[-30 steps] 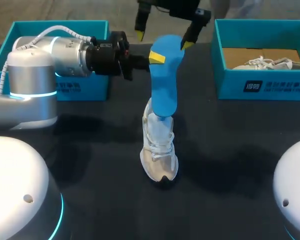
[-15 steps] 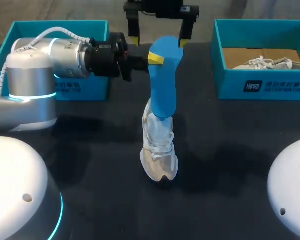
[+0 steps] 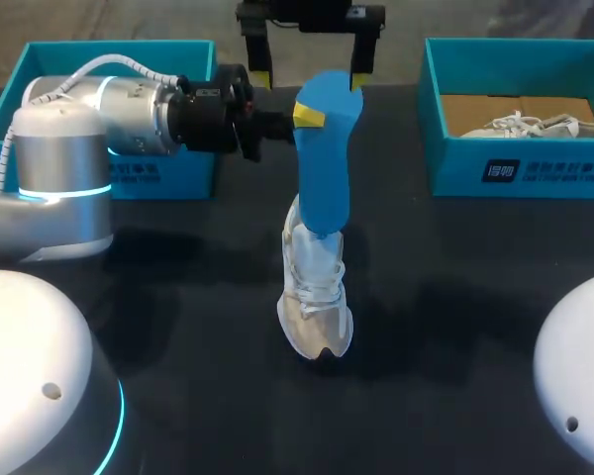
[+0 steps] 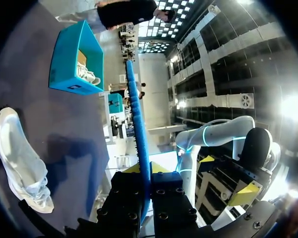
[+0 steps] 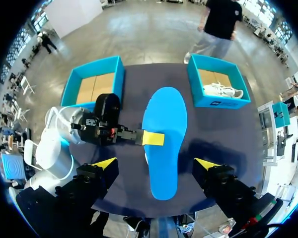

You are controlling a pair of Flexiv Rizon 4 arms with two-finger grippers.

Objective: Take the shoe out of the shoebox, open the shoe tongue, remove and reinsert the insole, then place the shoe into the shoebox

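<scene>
Desk: white mesh sneaker at centre.
Left pincer: clamps blue foam insole by its edge, upright over shoe mouth.
Right pincer: spread wide astride its top, seemingly to guide it.

Bright overhead light, soft shadows across the table

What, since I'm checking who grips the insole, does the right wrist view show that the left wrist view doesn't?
Only right wrist: the insole face-on and an empty shoebox. Only left wrist: the white shoe in plain sight on the table. Both: the insole, the left gripper pinching its edge, the right gripper open, and the shoebox holding a second shoe.
</scene>
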